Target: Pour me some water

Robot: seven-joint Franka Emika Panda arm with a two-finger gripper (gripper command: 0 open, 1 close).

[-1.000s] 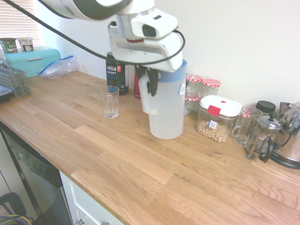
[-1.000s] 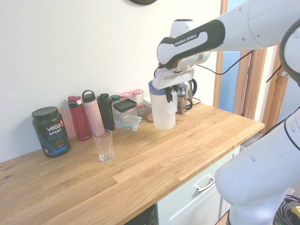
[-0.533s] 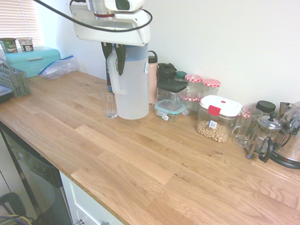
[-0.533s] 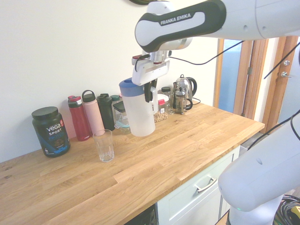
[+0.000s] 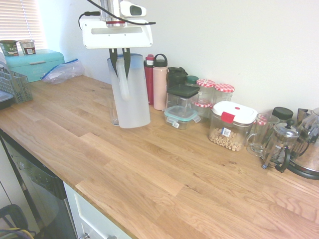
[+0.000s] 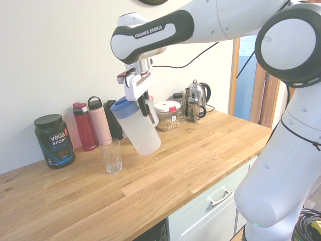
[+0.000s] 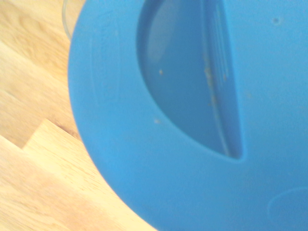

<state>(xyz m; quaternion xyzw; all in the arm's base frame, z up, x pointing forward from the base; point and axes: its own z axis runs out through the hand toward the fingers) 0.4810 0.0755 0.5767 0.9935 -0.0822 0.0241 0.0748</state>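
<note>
arm: reaching over, elbow bent | claw [image 5: 119, 77]: pointing down, tilted, shut

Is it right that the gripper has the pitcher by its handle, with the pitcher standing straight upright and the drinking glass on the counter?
Not quite: the pitcher is tilted, its blue lid leaning toward the drinking glass, as the second exterior view shows. The gripper does have it by the handle, and the glass is on the counter.
</note>
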